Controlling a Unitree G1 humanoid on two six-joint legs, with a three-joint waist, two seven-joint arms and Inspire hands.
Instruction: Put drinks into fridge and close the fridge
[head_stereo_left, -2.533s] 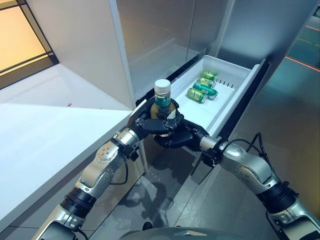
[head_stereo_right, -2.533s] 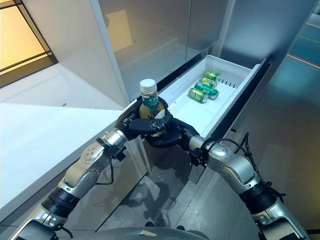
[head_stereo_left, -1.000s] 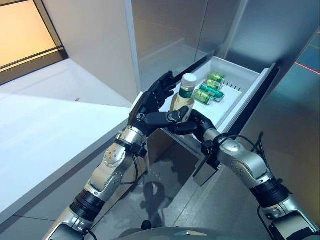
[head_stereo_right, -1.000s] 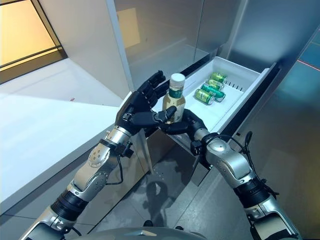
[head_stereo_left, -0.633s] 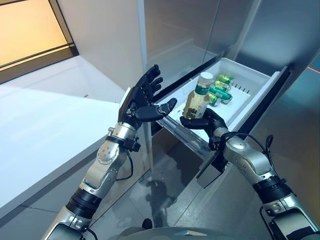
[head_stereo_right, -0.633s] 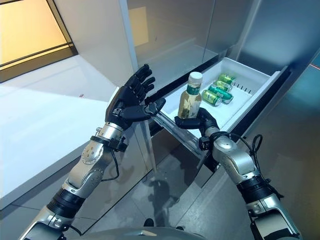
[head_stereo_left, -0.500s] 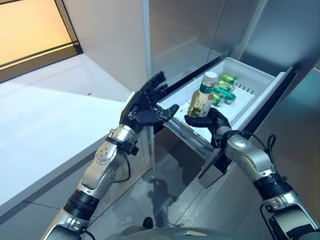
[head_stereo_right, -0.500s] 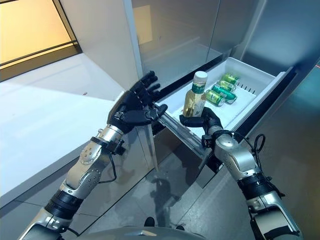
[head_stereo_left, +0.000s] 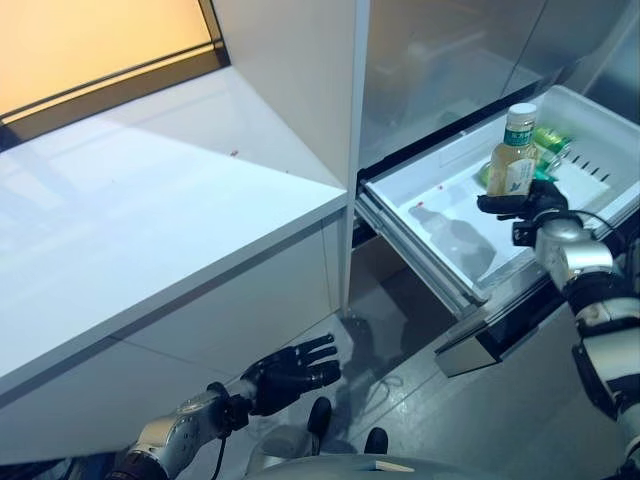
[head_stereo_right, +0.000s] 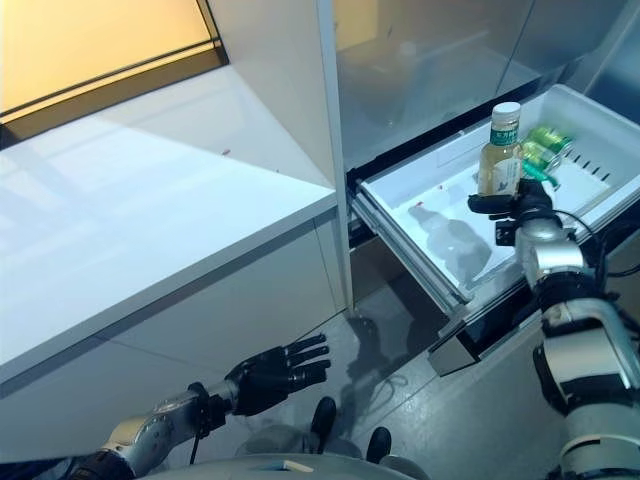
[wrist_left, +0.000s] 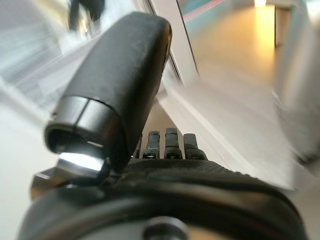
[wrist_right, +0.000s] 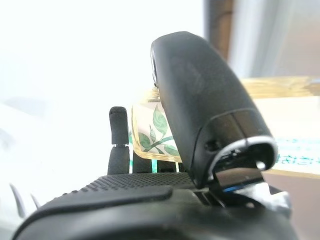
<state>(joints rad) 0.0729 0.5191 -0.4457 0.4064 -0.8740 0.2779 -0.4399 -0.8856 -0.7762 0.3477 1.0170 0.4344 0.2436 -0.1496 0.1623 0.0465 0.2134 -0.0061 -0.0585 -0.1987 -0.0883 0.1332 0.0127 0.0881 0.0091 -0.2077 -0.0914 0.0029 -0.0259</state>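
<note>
A tea bottle (head_stereo_left: 513, 150) with a white cap and a green leaf label (wrist_right: 156, 136) stands upright in my right hand (head_stereo_left: 527, 203), which is shut on its lower part. The bottle hangs over the far side of the pulled-out white fridge drawer (head_stereo_left: 425, 190), just in front of the green cans (head_stereo_left: 546, 140) lying in it. My left hand (head_stereo_left: 290, 371) is down low near the floor, below the counter, with its fingers (wrist_left: 167, 145) straight and nothing in it.
A white counter (head_stereo_left: 150, 230) fills the left side, with a tall white panel (head_stereo_left: 300, 70) rising beside the open fridge compartment (head_stereo_left: 440, 60). The drawer's front rail (head_stereo_left: 415, 255) juts out over the grey tiled floor (head_stereo_left: 400, 330).
My left hand has let go of the bottle and dropped down beside the counter. My right hand has carried the bottle over the drawer towards the cans. The camera has also shifted.
</note>
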